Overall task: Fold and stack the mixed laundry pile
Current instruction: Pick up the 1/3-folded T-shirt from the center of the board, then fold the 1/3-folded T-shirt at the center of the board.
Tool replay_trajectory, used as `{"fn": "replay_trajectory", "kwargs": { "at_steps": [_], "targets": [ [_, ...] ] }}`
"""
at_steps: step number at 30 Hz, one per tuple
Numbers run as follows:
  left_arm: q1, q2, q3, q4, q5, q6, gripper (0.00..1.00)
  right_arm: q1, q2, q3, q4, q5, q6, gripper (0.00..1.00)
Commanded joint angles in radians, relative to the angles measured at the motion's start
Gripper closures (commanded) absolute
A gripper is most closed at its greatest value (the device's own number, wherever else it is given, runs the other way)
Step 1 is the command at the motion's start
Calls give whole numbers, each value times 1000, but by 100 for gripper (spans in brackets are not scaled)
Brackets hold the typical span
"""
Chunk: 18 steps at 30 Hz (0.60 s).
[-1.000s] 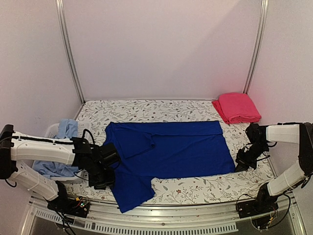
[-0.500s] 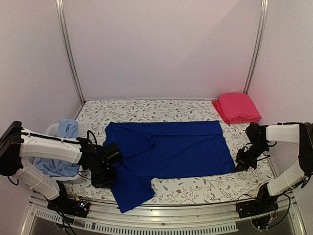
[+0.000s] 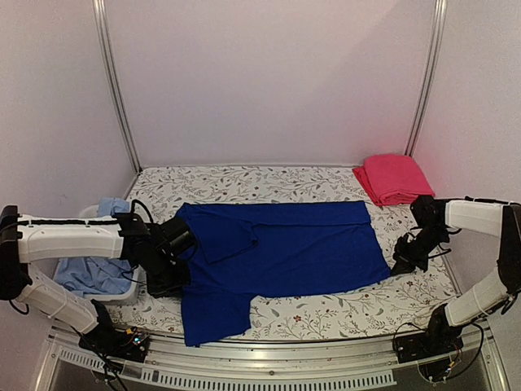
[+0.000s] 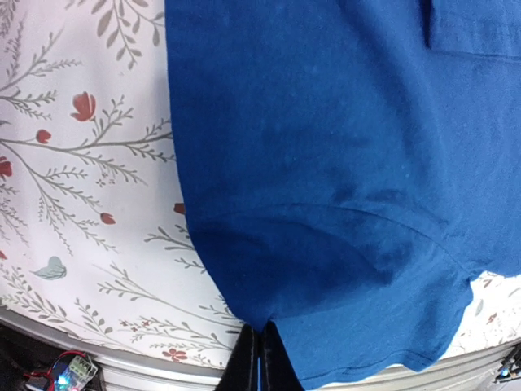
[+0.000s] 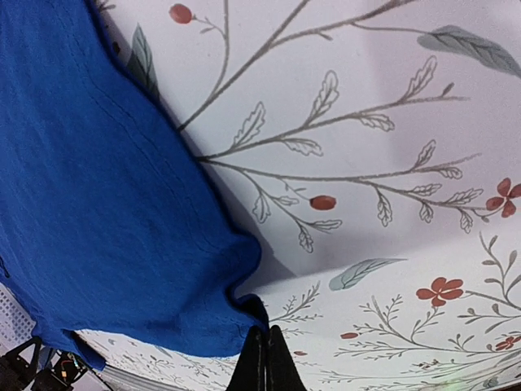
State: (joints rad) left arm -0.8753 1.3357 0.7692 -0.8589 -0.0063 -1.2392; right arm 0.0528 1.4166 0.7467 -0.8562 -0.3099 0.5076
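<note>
Finding: the blue shirt (image 3: pixel 285 248) lies spread across the middle of the floral table cover (image 3: pixel 326 309), collar end toward the left arm, hem toward the right.

Left gripper (image 4: pixel 259 362): fingers pressed together, pinching the shirt's near-left edge. Right gripper (image 5: pixel 263 358): fingers likewise pressed together, pinching the near hem corner.

Change noted: within the last second the left arm has drawn the held edge toward the far side. The loose near flap has swung left with it and now hangs a little less far over the table's front rail. The right gripper has eased its corner slightly away from the near edge.

Assessment: the shirt is being pulled straight, not yet folded. One pink garment (image 3: pixel 395 179) sits folded at the far right corner. A light-blue garment (image 3: pixel 94 273) waits in the basket (image 3: pixel 85 216).
</note>
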Motion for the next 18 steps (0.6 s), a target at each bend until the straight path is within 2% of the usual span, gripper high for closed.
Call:
{"fn": "replay_trajectory", "kwargs": {
  "at_steps": [1,10,18],
  "targets": [
    [38,-13,39,-39,-19,56,100,-18,-9,64,-30,-2,-19,100],
    [167,-20,159,-67,-43,150,100,-42,9,118,-33,-2,-28,100],
    [265,65,239,-28,-55,259,100,-46,92,181,25,-16,-17,100]
  ]
}}
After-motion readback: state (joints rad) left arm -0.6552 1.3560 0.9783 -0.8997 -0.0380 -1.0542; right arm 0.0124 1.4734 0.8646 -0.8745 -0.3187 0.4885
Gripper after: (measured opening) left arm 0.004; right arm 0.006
